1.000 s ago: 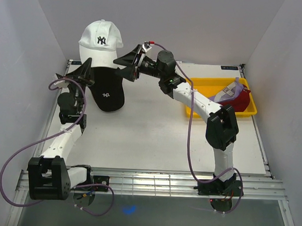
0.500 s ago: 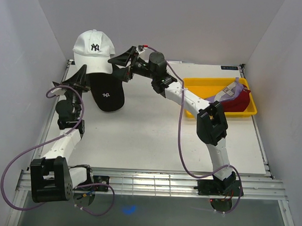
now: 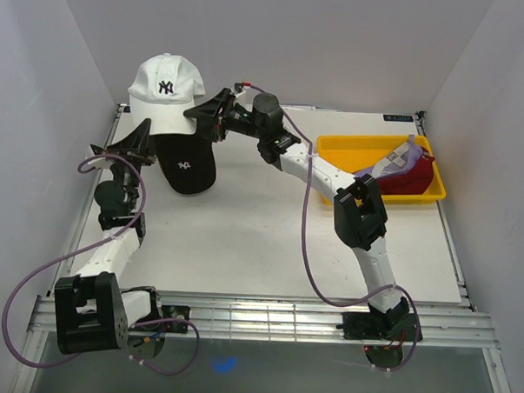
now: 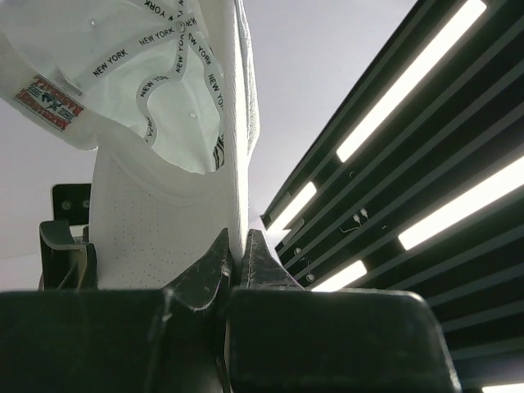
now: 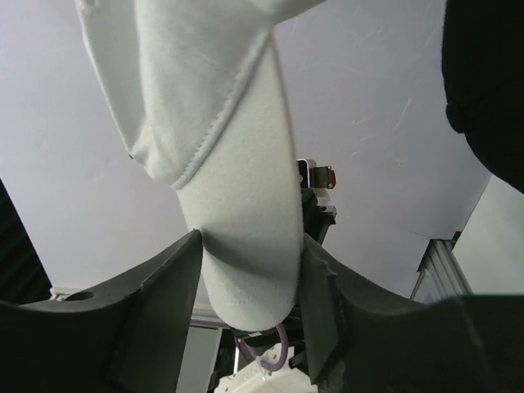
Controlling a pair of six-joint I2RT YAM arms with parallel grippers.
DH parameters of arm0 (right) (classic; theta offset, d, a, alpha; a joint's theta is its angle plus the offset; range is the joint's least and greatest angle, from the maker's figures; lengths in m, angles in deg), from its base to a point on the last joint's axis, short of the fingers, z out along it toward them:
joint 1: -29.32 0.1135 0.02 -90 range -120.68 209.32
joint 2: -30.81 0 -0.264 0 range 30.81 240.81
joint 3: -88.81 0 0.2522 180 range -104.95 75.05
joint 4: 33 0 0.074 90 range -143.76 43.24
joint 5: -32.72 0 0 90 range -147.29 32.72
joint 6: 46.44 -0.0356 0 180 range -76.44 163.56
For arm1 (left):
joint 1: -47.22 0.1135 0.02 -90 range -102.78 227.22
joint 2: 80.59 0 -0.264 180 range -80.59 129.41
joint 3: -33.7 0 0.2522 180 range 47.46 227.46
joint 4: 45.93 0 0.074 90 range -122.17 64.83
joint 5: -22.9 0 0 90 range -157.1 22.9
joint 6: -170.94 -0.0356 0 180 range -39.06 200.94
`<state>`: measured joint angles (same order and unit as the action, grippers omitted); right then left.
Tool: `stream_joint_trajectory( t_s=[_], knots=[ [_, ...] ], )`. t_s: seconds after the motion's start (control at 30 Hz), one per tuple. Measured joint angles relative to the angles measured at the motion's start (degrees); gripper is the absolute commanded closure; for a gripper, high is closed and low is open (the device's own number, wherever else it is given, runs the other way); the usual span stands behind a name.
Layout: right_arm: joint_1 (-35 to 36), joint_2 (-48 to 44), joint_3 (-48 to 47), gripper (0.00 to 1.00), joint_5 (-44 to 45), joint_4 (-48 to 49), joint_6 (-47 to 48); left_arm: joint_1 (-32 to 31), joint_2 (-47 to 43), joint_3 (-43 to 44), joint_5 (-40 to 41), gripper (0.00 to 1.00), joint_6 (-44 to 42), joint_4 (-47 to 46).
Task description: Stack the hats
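Note:
A white hat (image 3: 167, 84) with a dark NY logo hangs in the air at the back left. My left gripper (image 3: 143, 132) is under it, shut on the edge of the hat's brim, which is pinched thin between the fingers (image 4: 214, 260). My right gripper (image 3: 205, 116) reaches in from the right and is closing on the hat's curved brim (image 5: 237, 221), with both fingers (image 5: 176, 262) touching its edges. A black hat (image 3: 187, 167) with a white logo lies on the table just below the white one.
A yellow tray (image 3: 351, 144) stands at the right of the table. In it lie a purple hat (image 3: 401, 155) and a red hat (image 3: 415, 175). Grey walls close in on the left, back and right.
The right gripper has swung left to the white hat's brim and narrowed onto it. The hat and the left gripper have shifted slightly toward the front.

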<state>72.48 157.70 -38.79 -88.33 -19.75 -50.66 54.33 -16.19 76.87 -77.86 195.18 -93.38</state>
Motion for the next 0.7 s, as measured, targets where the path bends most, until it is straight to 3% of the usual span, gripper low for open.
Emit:
stream_joint_trajectory(
  t_s=[0.1, 0.23, 0.7],
  knots=[
    [-0.02, 1.81, -0.33, 0.62, -0.68, 0.0, -0.68, 1.05, -0.66, -2.32, -0.26, 1.0, 0.09, -0.5],
    [-0.31, 2.86, -0.63, 0.73, -1.33, 0.15, -1.51, 2.4, -0.31, -5.07, 0.02, 1.0, 0.35, -1.53],
    [-2.71, 8.44, -9.64, 0.86, -4.74, 0.0, -0.17, 6.23, 13.77, 1.92, -11.23, 1.0, 0.98, -11.78]
  ],
)
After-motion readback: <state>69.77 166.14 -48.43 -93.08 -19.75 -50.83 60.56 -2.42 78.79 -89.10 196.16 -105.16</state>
